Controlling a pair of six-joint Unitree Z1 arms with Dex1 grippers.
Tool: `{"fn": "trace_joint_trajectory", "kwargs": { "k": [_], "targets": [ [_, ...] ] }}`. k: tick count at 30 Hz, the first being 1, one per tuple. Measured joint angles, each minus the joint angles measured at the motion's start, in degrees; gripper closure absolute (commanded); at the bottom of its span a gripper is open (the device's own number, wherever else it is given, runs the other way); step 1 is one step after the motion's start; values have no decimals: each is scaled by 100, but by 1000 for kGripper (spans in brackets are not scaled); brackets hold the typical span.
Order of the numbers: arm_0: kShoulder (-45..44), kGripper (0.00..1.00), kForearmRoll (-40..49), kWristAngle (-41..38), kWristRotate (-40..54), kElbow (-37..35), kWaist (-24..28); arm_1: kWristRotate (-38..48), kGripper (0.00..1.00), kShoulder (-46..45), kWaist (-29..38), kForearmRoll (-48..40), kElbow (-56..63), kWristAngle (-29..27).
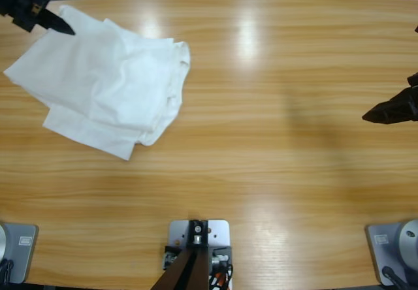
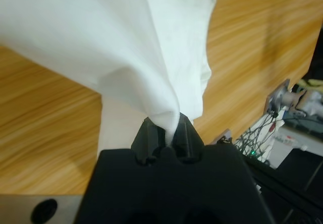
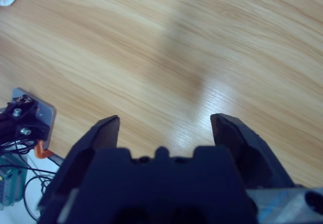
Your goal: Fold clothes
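T-shirt [image 1: 108,81] is bunched, so neck, sleeves and logo can't be made out; both arms are mostly cut off by the frame edges. Left gripper [image 2: 166,133] is clamped on a pinch of the cloth at the shirt's far-left corner, and the jaw tips show on either side of the fabric. Right gripper [image 3: 164,128] has jaws wide apart, holding nothing, over bare table [image 1: 274,140], well apart from the shirt. Shirt lies at the table's left end, long axis running diagonally from the held corner toward the near side.
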Motion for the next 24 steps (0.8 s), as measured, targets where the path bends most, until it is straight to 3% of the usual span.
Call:
{"fn": "trace_joint_trajectory", "kwargs": {
  "k": [17, 18, 19, 20, 22, 24],
  "targets": [
    [1200, 1000, 341, 747, -466, -918, -2232, 0, 262, -9, 0, 0, 4, 26],
    [1317, 895, 392, 775, -471, -1059, -2331, 0, 262, -9, 0, 0, 6, 33],
    [1428, 522, 448, 794, -472, -1211, -2428, 0, 262, -9, 0, 0, 9, 36],
    [1528, 320, 513, 803, -474, -1380, -2507, 0, 262, -9, 0, 0, 14, 37],
    [1718, 188, 716, 809, -484, -1762, -2658, 0, 262, -9, 0, 0, 19, 38],
    [1859, 169, 906, 810, -484, -2092, -2793, 0, 262, -9, 0, 0, 21, 38]
  ]
}}
